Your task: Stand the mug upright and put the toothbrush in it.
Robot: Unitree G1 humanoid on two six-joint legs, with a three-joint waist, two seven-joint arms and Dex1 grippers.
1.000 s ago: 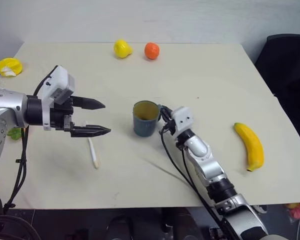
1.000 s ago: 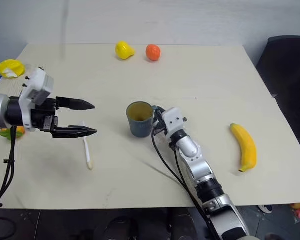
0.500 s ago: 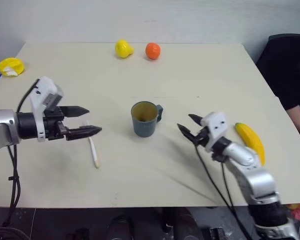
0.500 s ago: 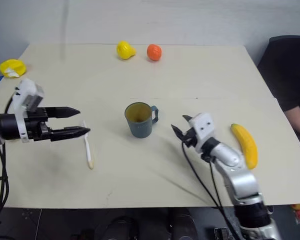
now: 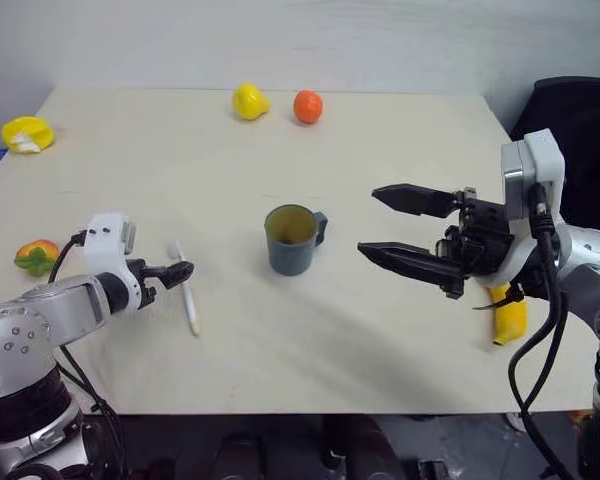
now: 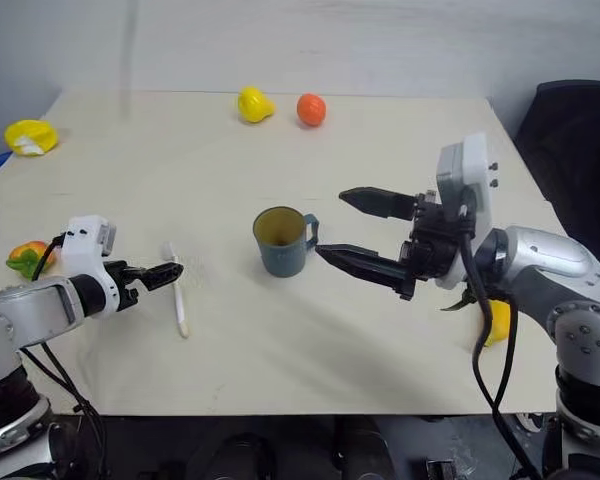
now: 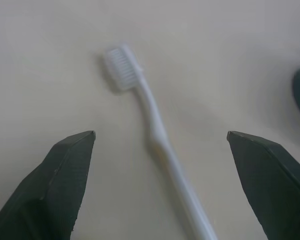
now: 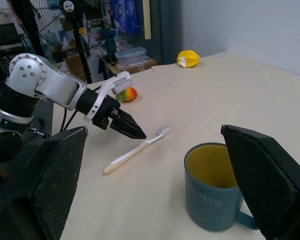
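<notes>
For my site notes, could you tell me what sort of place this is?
Probably a robotics lab or workshop: a plain cream table set with test props, a standing fan and stacked storage boxes behind.

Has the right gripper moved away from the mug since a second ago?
Yes. The right gripper has left the mug, pulling back toward the banana.

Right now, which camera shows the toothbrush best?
The left wrist view: the toothbrush lies close up between open fingers, bristles plain. The eye views show a thin white stick on the table; the right wrist view shows it whole but farther off, beside the left gripper.
</notes>
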